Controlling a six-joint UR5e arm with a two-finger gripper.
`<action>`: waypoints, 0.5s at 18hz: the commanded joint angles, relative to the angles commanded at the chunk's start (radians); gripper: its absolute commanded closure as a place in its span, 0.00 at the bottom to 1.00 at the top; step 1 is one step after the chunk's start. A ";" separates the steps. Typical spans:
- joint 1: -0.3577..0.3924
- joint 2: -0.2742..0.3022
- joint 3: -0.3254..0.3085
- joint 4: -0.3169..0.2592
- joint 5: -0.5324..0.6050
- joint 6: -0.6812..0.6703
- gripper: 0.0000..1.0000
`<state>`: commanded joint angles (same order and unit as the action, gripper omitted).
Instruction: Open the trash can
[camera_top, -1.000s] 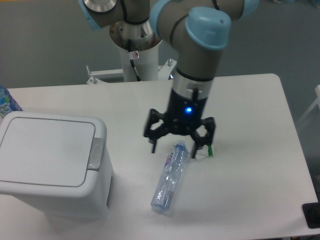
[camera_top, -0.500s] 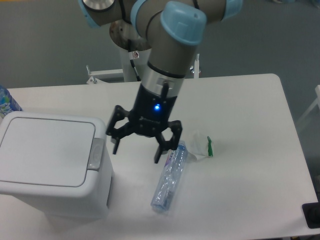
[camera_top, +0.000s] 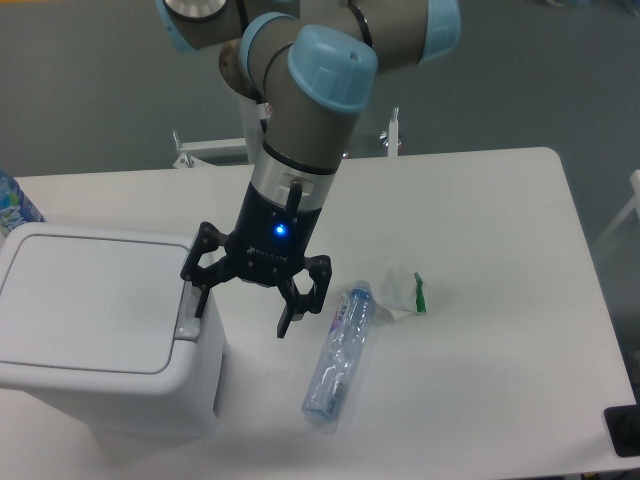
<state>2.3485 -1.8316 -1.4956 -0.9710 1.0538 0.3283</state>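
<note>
The white trash can (camera_top: 95, 330) stands at the front left of the table, lid flat and shut. Its grey push-button latch (camera_top: 189, 312) sits on the right edge of the lid, partly covered by my gripper. My gripper (camera_top: 244, 311) is open and empty, pointing down. Its left finger (camera_top: 199, 296) is over the latch, and its right finger (camera_top: 289, 318) hangs over the table just right of the can. I cannot tell if the finger touches the latch.
A crushed clear plastic bottle (camera_top: 340, 353) lies on the table right of the gripper. A small white wrapper with a green tip (camera_top: 405, 293) lies beyond it. A blue-patterned object (camera_top: 12, 208) shows at the left edge. A dark item (camera_top: 624, 430) is at the front right corner.
My gripper has moved left, from above the bottle and wrapper to the trash can's right edge over the latch. It stayed open. The lid has not moved.
</note>
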 joint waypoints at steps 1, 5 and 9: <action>0.002 0.000 0.002 0.000 0.000 0.000 0.00; 0.000 -0.002 0.002 0.000 0.000 0.000 0.00; 0.002 -0.005 0.008 0.002 0.000 -0.006 0.00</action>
<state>2.3501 -1.8362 -1.4880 -0.9695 1.0538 0.3222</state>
